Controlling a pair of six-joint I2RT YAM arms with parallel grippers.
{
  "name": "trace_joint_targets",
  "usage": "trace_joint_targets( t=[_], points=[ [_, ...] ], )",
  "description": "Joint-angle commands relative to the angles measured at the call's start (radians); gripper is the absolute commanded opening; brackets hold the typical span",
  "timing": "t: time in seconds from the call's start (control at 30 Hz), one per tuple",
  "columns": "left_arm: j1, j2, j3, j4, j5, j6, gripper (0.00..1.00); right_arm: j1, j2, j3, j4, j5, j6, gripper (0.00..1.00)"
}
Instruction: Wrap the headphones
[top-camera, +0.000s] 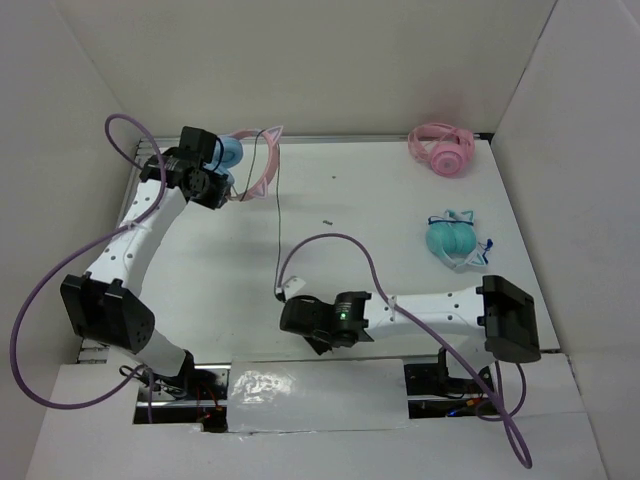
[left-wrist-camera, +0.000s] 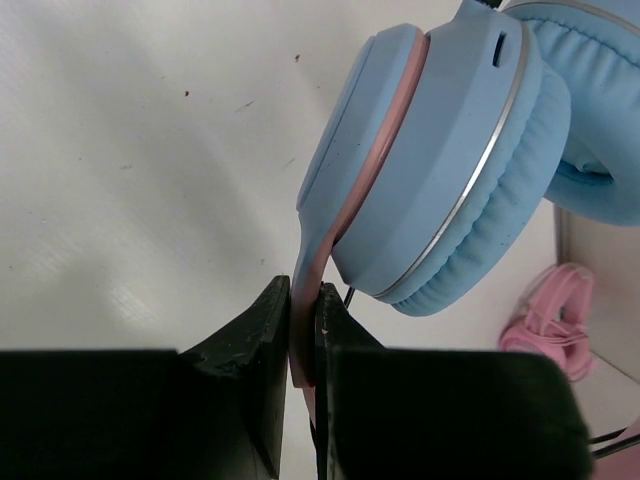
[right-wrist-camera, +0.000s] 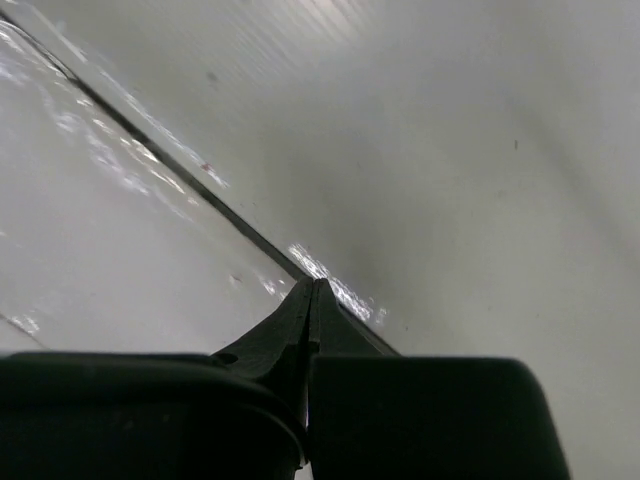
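The headphones have light blue ear cups and a pink headband with cat ears. They are at the far left of the table. My left gripper is shut on the pink headband just below one ear cup. The thin black cable runs straight and taut from the headphones down to my right gripper. The right gripper is shut, with the cable meeting it at the camera mount, away from its fingertips. In the right wrist view the jaws are pressed together and the cable itself does not show.
All-pink headphones lie at the far right, also seen in the left wrist view. Teal headphones lie right of the middle. A raised glossy board runs along the near edge. White walls enclose the table.
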Motion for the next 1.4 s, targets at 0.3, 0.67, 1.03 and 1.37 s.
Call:
trace_joint_targets(
  t=[0.3, 0.67, 1.03, 1.37],
  points=[
    [0.215, -0.082, 0.072, 0.118, 0.202, 0.036, 0.00, 0.006, -0.195, -0.387, 0.202, -0.057, 0.386, 0.00],
    [0.279, -0.139, 0.030, 0.181, 0.304, 0.073, 0.00, 0.006, -0.339, -0.402, 0.245, 0.105, 0.363, 0.00],
    [0.194, -0.217, -0.043, 0.226, 0.279, 0.115, 0.00, -0.152, -0.187, -0.291, 0.366, 0.152, 0.164, 0.09],
    [0.074, -0.332, -0.077, 0.283, 0.168, 0.149, 0.00, -0.173, -0.180, -0.427, 0.785, 0.163, -0.074, 0.00]
  ],
)
